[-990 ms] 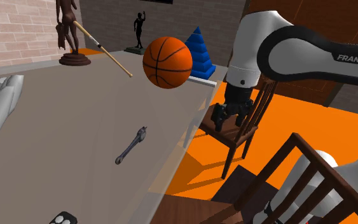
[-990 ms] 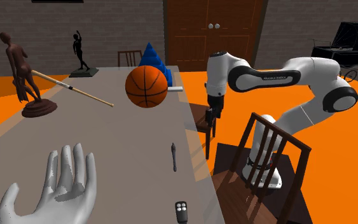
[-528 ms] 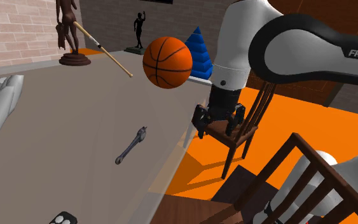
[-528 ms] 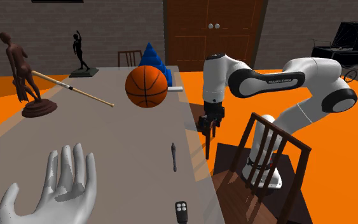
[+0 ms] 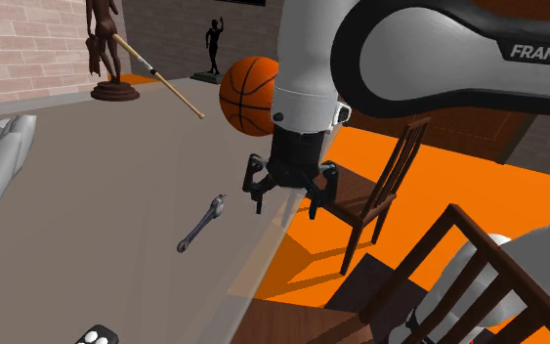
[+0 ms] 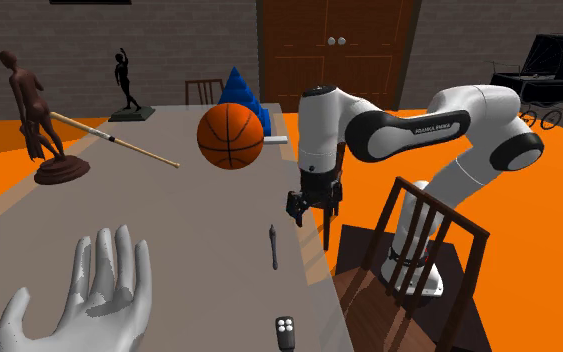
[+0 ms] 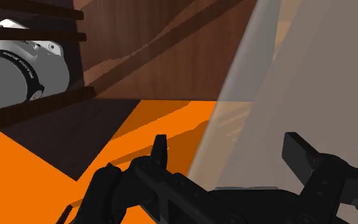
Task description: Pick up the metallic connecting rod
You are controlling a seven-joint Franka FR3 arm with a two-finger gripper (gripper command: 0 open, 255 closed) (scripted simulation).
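I have the gripper (image 5: 287, 206) spread and empty above the table's (image 5: 116, 195) edge, with the rod (image 5: 201, 224) flat on the table just inboard, so a skewed descent could knock it off that edge.

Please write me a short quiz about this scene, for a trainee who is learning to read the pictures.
1. True or false: the connecting rod lies on the table, untouched by the gripper.
2. In the second exterior view, the rod shows where from the gripper? A. lower left B. upper right C. straight above
3. Fill in: the gripper stands ___ (open or shut).
Key: 1 true; 2 A; 3 open.
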